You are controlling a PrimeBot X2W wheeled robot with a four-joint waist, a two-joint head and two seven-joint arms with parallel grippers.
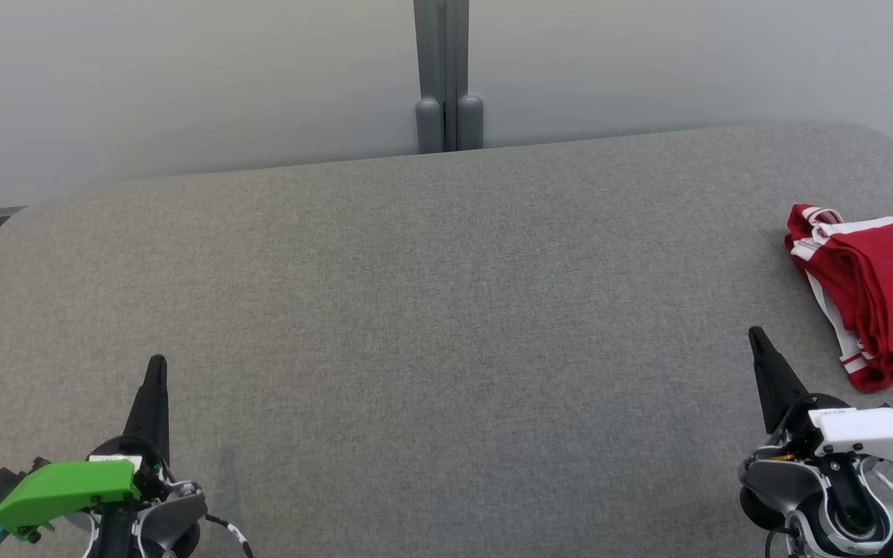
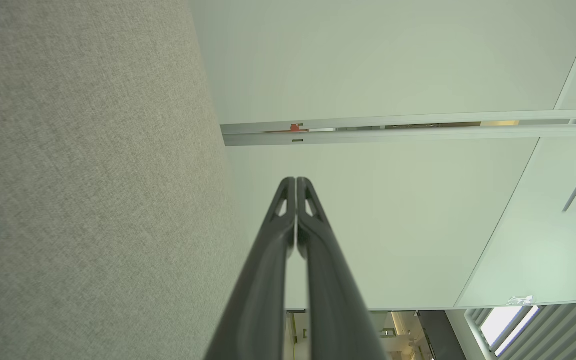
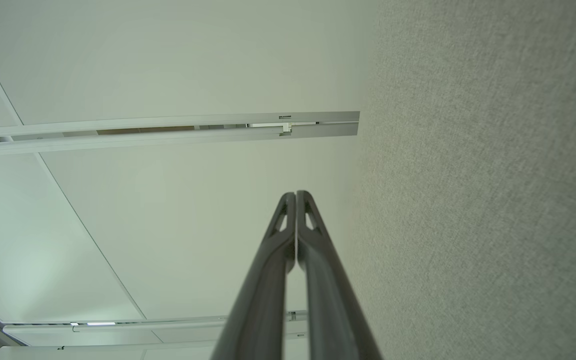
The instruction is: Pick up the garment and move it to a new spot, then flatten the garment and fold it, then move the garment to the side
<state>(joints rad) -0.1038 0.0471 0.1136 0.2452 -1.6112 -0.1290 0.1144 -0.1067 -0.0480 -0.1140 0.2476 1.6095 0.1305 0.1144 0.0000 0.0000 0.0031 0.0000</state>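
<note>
2 grippers hover low over a grey fabric-covered table [image 1: 446, 310], 1 at each lower corner of the head view, both pointing away from the robot. The left gripper [image 1: 156, 372], with a green cover [image 1: 67, 488] on its wrist, has its jaws pressed fully together into a single dark spike and holds nothing. The right gripper [image 1: 760, 341], under a white cover [image 1: 873, 430], is closed the same way and is also empty.

In the left wrist view the 2 long fingers [image 2: 268, 260] meet at their tips, with the grey fabric on one side of them and pale wall panels on the other. The right wrist view mirrors this: its fingers [image 3: 268, 270] touch at the tips beside the same grey fabric.

The garment [image 1: 880, 287], red with white trim, lies in a folded, slightly rumpled bundle at the far right of the table, and the edge of the head view cuts it off. It sits just beyond the right gripper and to its right, near it but not touching, and well apart from the left gripper.

Behind the table stand pale wall panels, joined by a grey post [image 1: 446, 77].
</note>
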